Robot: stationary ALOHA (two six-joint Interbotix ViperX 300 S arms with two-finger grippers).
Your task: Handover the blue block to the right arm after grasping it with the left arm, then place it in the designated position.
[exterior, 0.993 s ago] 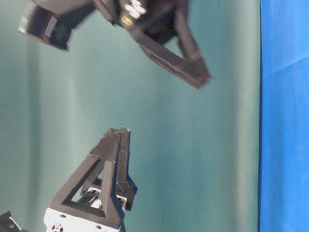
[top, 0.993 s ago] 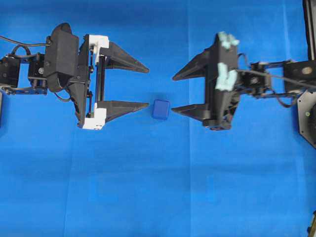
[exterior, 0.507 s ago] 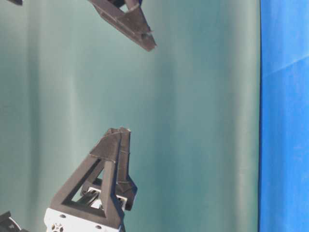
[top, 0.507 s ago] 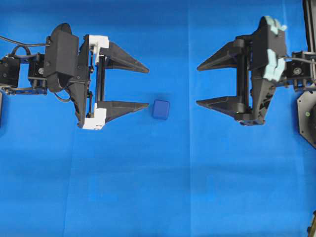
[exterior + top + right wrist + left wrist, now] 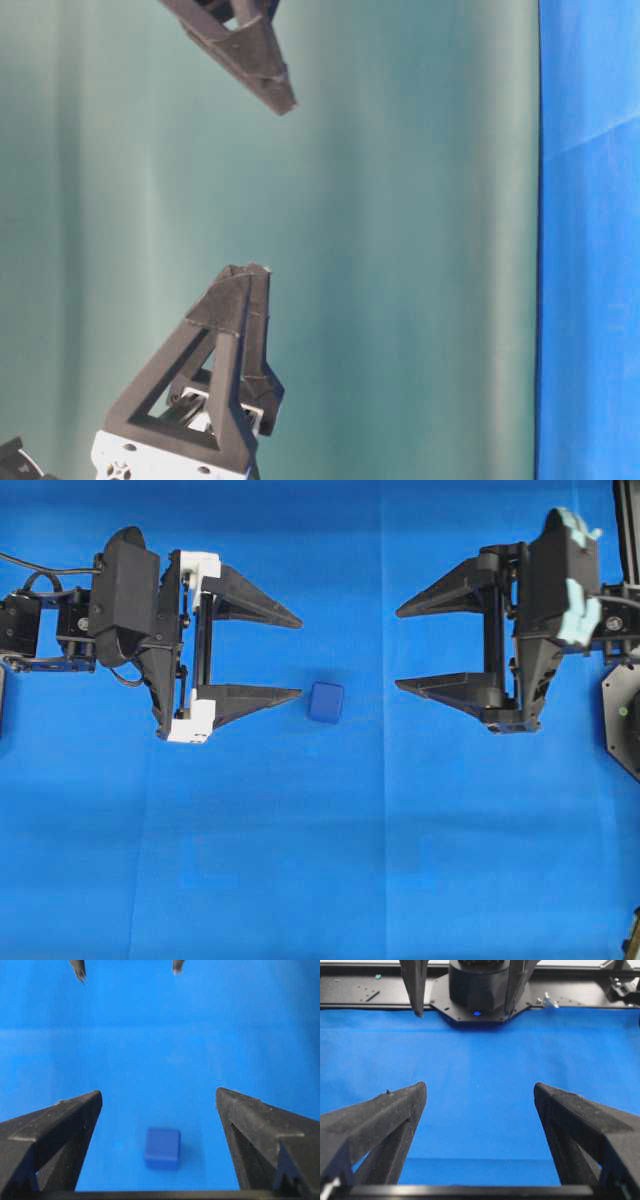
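The left gripper (image 5: 300,652) stands wide open and holds nothing, its two pointed black fingers (image 5: 255,693) spread apart and aimed across the cloth toward the other arm. The blue block (image 5: 326,702) rests flat on the blue cloth (image 5: 320,860) just beyond the tip of the nearer finger, but far below it, and off to the side of the gap between the fingers rather than inside it; that offset likely explains why the left wrist view shows only bare cloth between the fingers. Judging from this, the left arm needs to shift sideways, forward and down before closing, since closing where it is would catch nothing. Farther out, the right gripper (image 5: 397,650) is also spread wide and empty, facing the left one from well beyond the block. From its wrist view the block lies low between its fingers, on the cloth and untouched. The block lying free suggests either that the grasp has not begun or that placement is already done; which, I cannot tell.
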